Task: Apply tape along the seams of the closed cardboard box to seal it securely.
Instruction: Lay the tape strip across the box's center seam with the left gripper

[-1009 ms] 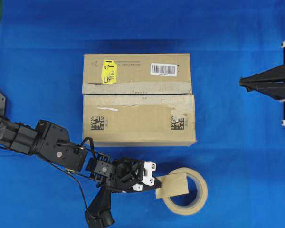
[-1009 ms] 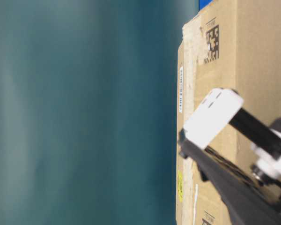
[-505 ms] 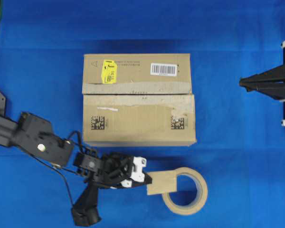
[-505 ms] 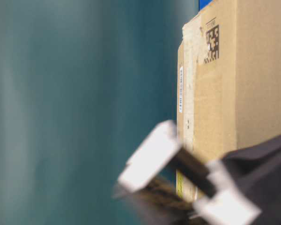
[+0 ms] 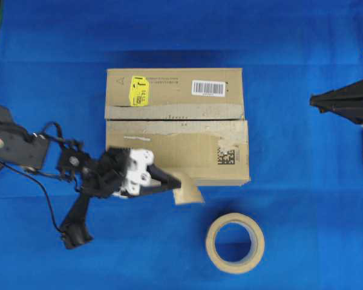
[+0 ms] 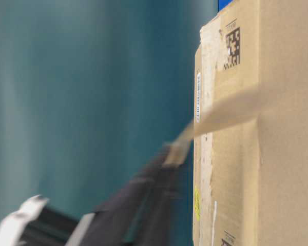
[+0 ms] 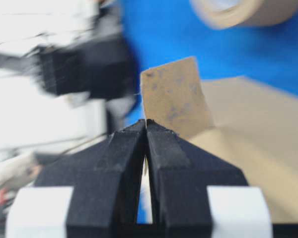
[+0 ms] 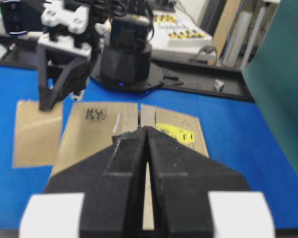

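The left gripper, motion-blurred, is clamped on the small tan-brown rectangular tape piece at the near edge of the brown cardboard box, hiding one black square code. The right gripper, jaws together, hovers far right.

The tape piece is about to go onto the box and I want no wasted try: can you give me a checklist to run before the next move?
1. Left gripper pinching the tape: ok, jaws shut on its edge.
2. Tape free of the tape roll: ok, they lie apart.
3. Tape over the seams: not ok, it hangs at the near edge of the cardboard box.
4. Tape flat, sticky side down: cannot tell.
5. Right gripper clear of the box: ok, off to the side, jaws shut.
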